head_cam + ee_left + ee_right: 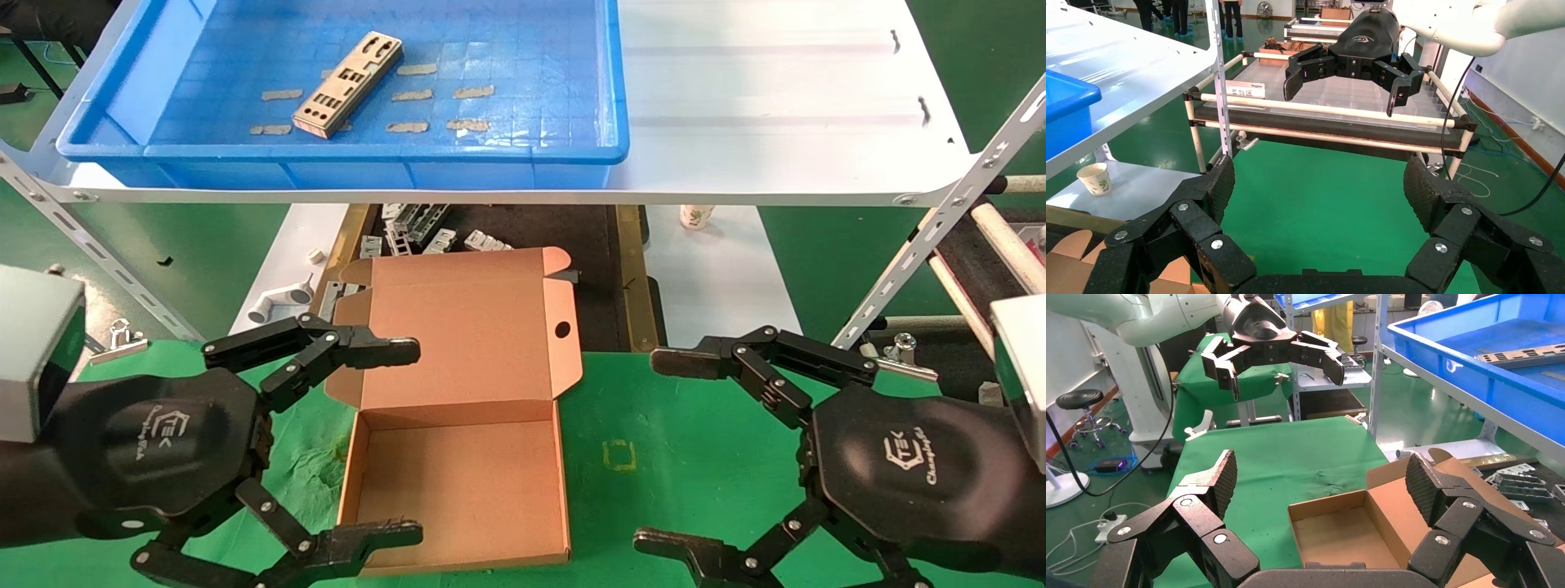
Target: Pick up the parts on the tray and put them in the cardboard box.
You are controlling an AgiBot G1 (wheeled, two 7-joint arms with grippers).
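A shallow bright-blue plastic tray (523,139) with a gridded floor sat on the flat white shelf sheet (776,106). In it lay one thin silver-grey metal plate with punched cut-outs (348,83), angled among several tan tape strips (474,91) stuck to the floor. Below the shelf, on the green cloth-covered table (654,425), a small brown corrugated cardboard box (458,482) stood with its hinged lid (474,327) thrown back; its compartment held nothing. Small grey ribbed metal brackets (417,224) lay just behind the lid. The left gripper (409,441) hovered by the box's left side, its fingers spread wide and holding nothing. The right gripper (666,449) hovered to the box's right, equally wide and unladen. Each black gripper body bore a white logo whose letters could not be read surely.
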